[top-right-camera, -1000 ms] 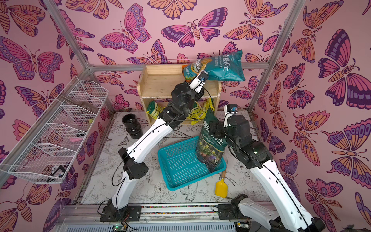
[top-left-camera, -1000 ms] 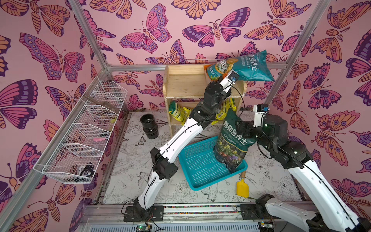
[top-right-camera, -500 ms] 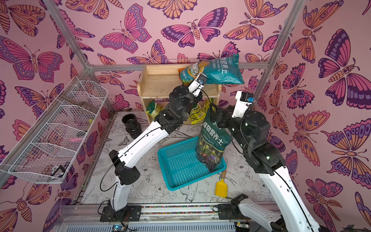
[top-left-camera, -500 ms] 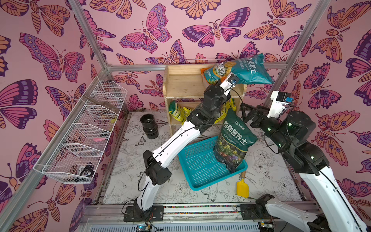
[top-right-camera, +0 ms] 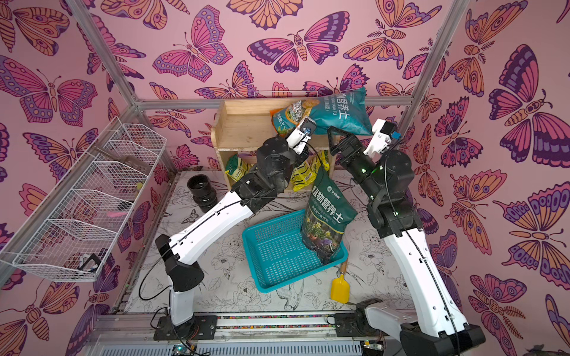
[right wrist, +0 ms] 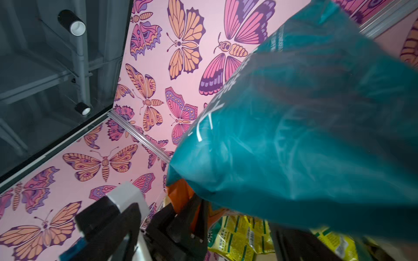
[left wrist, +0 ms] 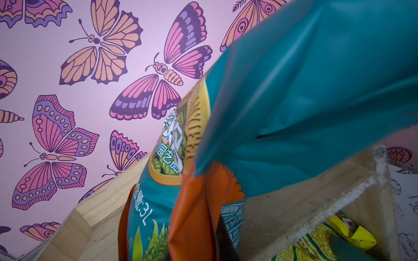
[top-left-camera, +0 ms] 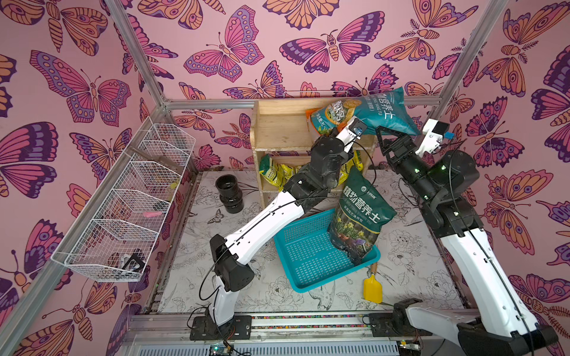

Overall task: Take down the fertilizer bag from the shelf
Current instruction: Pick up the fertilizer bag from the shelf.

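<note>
Pinching the orange-edged end of the fertilizer bag (top-left-camera: 379, 114), the left gripper (top-left-camera: 329, 133) is clamped tight. The bag's long axis slants up and away from those fingers, its far end overhanging the shelf (top-left-camera: 277, 129) just above the right gripper (top-left-camera: 393, 137) (jaws spread wide, empty). Smooth wood underneath, with free space to the left of the bag.

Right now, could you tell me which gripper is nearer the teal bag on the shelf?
Left. The left gripper is shut on the teal bag's orange corner; the right gripper is open below its overhanging end.
</note>
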Controlling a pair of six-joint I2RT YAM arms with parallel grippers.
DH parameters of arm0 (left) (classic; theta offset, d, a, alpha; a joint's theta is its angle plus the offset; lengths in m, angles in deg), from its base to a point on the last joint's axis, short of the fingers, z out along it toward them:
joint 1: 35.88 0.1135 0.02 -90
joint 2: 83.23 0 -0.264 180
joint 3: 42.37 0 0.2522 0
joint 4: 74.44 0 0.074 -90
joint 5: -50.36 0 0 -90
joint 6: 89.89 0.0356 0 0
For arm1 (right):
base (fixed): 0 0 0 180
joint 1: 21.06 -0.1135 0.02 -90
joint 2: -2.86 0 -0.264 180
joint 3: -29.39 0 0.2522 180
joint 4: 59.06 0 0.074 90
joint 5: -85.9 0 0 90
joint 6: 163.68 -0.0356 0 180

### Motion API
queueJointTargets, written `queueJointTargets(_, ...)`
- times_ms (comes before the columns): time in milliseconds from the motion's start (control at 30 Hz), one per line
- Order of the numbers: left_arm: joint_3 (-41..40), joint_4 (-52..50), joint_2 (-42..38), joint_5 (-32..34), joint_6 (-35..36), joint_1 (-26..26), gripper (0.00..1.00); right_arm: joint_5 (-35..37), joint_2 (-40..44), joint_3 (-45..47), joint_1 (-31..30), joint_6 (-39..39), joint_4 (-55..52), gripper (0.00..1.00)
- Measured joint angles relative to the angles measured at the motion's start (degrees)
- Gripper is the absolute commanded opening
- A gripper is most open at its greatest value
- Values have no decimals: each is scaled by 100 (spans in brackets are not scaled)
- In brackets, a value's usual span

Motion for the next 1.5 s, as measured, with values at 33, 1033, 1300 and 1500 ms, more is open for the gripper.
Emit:
queueJointTargets(33,0,2,0,2,0,0,0,-46,-7,0,0,-79,94,91)
queueJointTargets(1033,-1005,675,-533,83,-315,-17,0,704,-1137,-667,-625,-232,417,99)
queueJointTargets(1300,-1001,654,-522,85,-319,-33,0,1088,-918,-166,-680,-153,299,99)
queueJointTargets(1500,-1099,761,-546,94,-426,-33,0,1110,-1456,-649,-682,-140,634,99)
